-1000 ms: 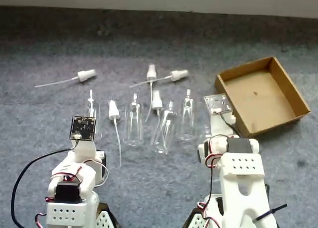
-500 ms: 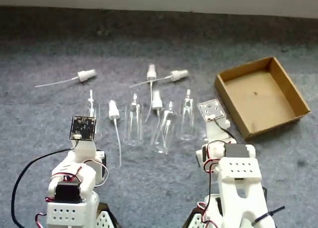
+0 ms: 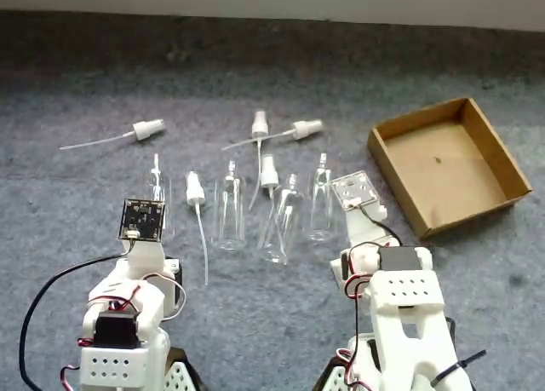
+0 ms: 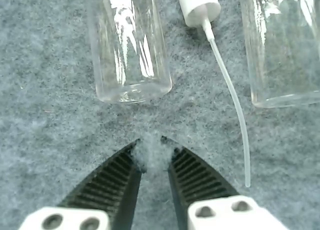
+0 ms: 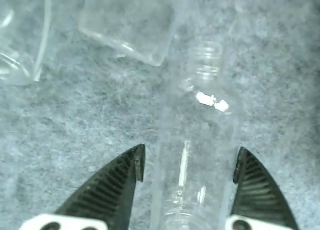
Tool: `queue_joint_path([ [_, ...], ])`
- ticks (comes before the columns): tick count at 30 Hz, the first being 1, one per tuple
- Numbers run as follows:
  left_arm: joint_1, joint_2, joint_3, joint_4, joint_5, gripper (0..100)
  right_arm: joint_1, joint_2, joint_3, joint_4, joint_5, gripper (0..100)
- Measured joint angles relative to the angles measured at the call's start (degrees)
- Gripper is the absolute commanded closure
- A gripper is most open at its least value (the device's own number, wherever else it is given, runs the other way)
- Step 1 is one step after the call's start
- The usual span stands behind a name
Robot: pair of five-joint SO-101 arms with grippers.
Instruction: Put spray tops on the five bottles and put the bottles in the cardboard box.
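Several clear bottles lie in a row on the grey carpet: one (image 3: 228, 208), one (image 3: 281, 221) and one (image 3: 319, 199) in the middle, one (image 3: 157, 195) just ahead of the left arm. White spray tops with long tubes lie among and beyond them (image 3: 194, 191) (image 3: 269, 171) (image 3: 143, 130). My right gripper (image 5: 190, 157) is open and straddles a lying clear bottle (image 5: 200, 115), whose neck points away. My left gripper (image 4: 152, 146) is almost closed on nothing, just short of a bottle's base (image 4: 127, 44), beside a spray top (image 4: 200, 9). The cardboard box (image 3: 502, 165) lies empty at the right.
Three spray tops (image 3: 260, 123) (image 3: 306, 129) lie farther back. The right arm (image 3: 400, 297) stands between the bottle row and the box's near corner. Bare carpet stretches behind the spray tops up to a dark strip at the back.
The right arm has swung left, away from the box and toward the bottle row. The left arm has not moved.
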Motion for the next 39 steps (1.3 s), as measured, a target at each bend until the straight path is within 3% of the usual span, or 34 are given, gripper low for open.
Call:
queue_joint_path([
  [17, 0.00, 0.00, 0.00, 0.00, 0.00, 99, -1.32, 0.00, -8.88, 5.71, 0.00, 69.5],
  [22, 0.00, 0.00, 0.00, 0.00, 0.00, 99, -1.49, 0.70, -8.88, 2.64, 0.00, 69.5],
  [31, 0.00, 0.00, 0.00, 0.00, 0.00, 99, -1.49, 16.09, -9.49, -3.08, -1.05, 69.5],
  [39, 0.00, 0.00, 0.00, 0.00, 0.00, 99, -1.49, 17.49, -9.49, -6.95, -1.05, 72.4],
])
